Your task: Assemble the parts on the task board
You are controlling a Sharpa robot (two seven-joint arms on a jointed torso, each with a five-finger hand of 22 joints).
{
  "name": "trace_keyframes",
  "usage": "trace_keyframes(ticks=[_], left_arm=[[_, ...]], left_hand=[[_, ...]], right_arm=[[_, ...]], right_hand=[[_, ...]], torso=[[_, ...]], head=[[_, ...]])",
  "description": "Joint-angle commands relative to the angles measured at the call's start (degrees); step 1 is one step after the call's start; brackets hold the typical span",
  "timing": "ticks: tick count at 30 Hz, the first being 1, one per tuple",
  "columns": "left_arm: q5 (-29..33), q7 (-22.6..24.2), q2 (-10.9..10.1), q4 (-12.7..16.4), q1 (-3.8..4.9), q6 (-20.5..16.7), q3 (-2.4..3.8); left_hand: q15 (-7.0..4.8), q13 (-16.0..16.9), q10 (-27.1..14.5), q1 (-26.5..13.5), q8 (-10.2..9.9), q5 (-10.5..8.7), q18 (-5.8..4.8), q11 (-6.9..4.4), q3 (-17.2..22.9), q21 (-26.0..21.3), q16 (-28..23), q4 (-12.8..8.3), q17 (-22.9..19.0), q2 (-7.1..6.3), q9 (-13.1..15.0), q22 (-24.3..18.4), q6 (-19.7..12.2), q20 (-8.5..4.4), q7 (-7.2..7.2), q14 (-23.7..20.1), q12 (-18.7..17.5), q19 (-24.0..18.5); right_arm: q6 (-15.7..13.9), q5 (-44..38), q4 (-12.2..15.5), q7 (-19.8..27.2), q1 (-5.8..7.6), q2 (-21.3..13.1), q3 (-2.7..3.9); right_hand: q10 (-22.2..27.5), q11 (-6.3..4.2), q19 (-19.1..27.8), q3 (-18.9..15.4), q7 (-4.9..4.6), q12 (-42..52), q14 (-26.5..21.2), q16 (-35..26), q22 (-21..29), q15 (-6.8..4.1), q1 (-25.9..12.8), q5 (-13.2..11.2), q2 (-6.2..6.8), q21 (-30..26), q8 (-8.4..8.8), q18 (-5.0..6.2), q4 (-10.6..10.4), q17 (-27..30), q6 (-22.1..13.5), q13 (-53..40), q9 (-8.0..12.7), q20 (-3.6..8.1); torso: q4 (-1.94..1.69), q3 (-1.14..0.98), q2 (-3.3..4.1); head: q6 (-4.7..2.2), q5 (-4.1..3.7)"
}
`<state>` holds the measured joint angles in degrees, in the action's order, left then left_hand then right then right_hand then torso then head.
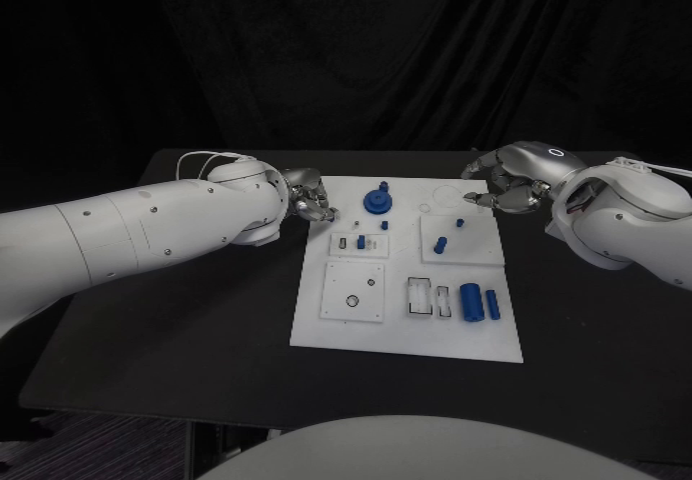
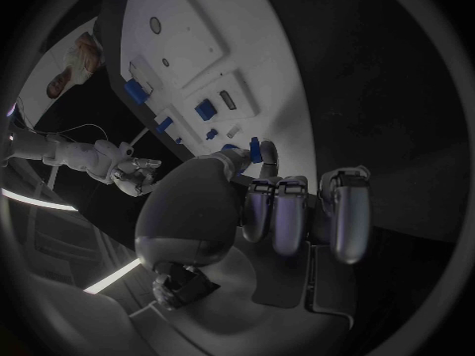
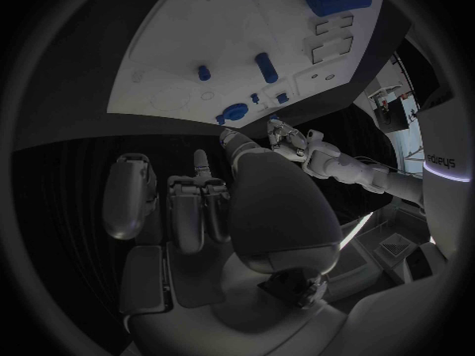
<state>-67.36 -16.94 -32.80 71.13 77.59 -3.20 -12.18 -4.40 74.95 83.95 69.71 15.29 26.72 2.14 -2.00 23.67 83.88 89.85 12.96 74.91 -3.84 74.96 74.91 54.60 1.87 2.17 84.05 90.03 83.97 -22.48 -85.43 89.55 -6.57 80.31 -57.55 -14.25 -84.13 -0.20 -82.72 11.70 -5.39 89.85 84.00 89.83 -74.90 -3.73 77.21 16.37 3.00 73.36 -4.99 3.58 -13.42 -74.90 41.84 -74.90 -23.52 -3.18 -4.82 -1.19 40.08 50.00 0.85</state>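
The white task board (image 1: 408, 320) lies mid-table. A blue round part (image 1: 378, 200) stands at its far edge, small blue pieces (image 1: 440, 241) sit in the middle blocks, and two blue cylinders (image 1: 480, 301) lie at the near right. My left hand (image 1: 306, 197) hovers beside the board's far left edge, fingers (image 2: 292, 213) loosely bent, thumb closed towards the index finger, a small blue piece in it. My right hand (image 1: 505, 186) hovers at the board's far right corner, fingers (image 3: 188, 206) likewise loosely bent but empty. The round part (image 2: 254, 149) shows just past the left thumb.
The black table (image 1: 173, 340) surrounds the board with bare room at left, right and near side. A black curtain stands behind. White recessed blocks (image 1: 356, 292) and slots (image 1: 420, 297) mark the board's near half.
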Motion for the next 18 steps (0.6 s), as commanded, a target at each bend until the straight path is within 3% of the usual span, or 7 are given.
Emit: trace_keyframes(ticks=[1,9,18], left_arm=[[3.02,-2.22,-0.84,2.31,0.16,-3.17,0.04],[4.87,-3.94,-3.32,7.06,0.15,-3.88,0.04],[5.15,-3.11,-3.69,8.45,0.02,-3.80,0.03]], left_hand=[[-0.12,15.05,6.05,-0.12,0.09,-0.19,-0.26,0.05,0.41,-0.17,0.15,-0.07,15.09,-0.31,1.32,11.34,0.24,0.10,-0.31,5.95,-0.03,1.67],[-0.09,15.05,6.05,-0.97,0.20,-1.48,-0.18,0.12,0.88,-0.49,0.15,-0.38,15.09,-0.21,1.35,11.21,0.05,0.11,-0.21,5.95,-0.03,1.49],[-0.08,15.05,6.05,-1.11,0.24,-1.76,-0.19,0.12,1.24,-0.50,0.15,-0.91,15.09,-0.05,1.37,11.23,-0.08,0.12,-0.20,5.95,-0.03,1.50]], right_arm=[[0.37,-0.16,0.04,-1.14,-0.12,-0.05,0.04],[0.45,-0.16,0.06,-1.21,-0.13,-0.25,0.04],[0.43,-0.16,0.06,-1.15,-0.22,-0.20,0.04]], right_hand=[[-5.87,0.33,0.15,-0.09,0.17,0.15,6.00,0.17,-10.37,0.54,0.23,-0.04,-0.11,-0.38,0.21,0.01,0.31,-15.10,0.40,-15.10,0.05,-0.04],[-5.87,0.33,0.15,-0.09,0.17,0.15,6.00,0.17,-10.37,0.54,0.23,-0.04,-0.11,-0.38,0.21,0.01,0.31,-15.10,0.40,-15.10,0.05,-0.04],[-5.87,0.33,0.18,-0.03,0.18,0.15,6.00,0.17,-10.35,0.54,0.30,-0.04,-0.17,-0.45,0.25,0.02,0.39,-15.10,0.42,-15.10,0.11,-0.04]], torso=[[-0.05,0.01,0.01],[0.05,-0.07,-0.01],[0.23,0.06,0.00]], head=[[0.00,0.05],[0.00,0.24],[0.00,0.50]])
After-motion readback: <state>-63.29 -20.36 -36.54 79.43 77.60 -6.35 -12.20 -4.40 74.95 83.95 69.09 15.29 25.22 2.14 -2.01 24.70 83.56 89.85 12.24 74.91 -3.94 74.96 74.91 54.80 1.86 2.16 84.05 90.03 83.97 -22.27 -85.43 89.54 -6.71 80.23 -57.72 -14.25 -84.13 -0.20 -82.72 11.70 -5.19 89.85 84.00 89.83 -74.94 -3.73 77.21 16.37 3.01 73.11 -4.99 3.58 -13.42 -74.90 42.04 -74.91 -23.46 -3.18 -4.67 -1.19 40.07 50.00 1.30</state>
